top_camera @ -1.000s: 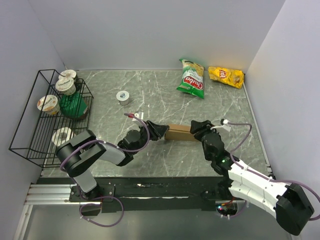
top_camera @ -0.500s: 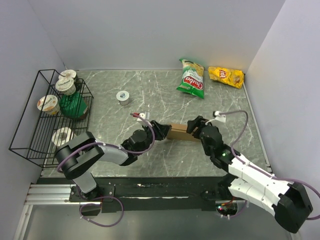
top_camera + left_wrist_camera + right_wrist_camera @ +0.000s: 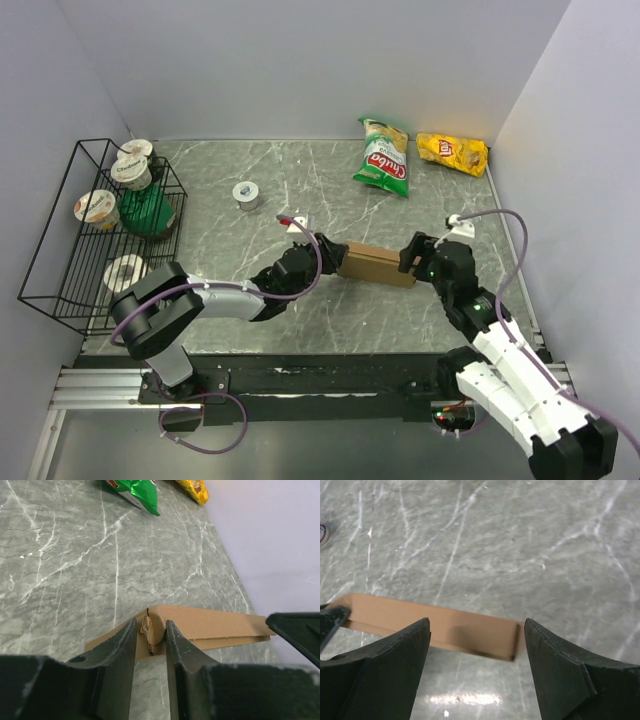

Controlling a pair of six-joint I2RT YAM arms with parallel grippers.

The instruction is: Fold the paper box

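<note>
The paper box is seen held up above the worktop, on the near side of the green snack bag. One end is clamped by the left pincer. The other end has just been let go by the right pincer, now spread wide, so a fresh grasp is probably needed.

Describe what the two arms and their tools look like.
The left arm has grey links and black joints; the right arm has white links and black joints. Each carries a looping purple cable. The left tool and right tool have matte black, tapering fingers.
</note>
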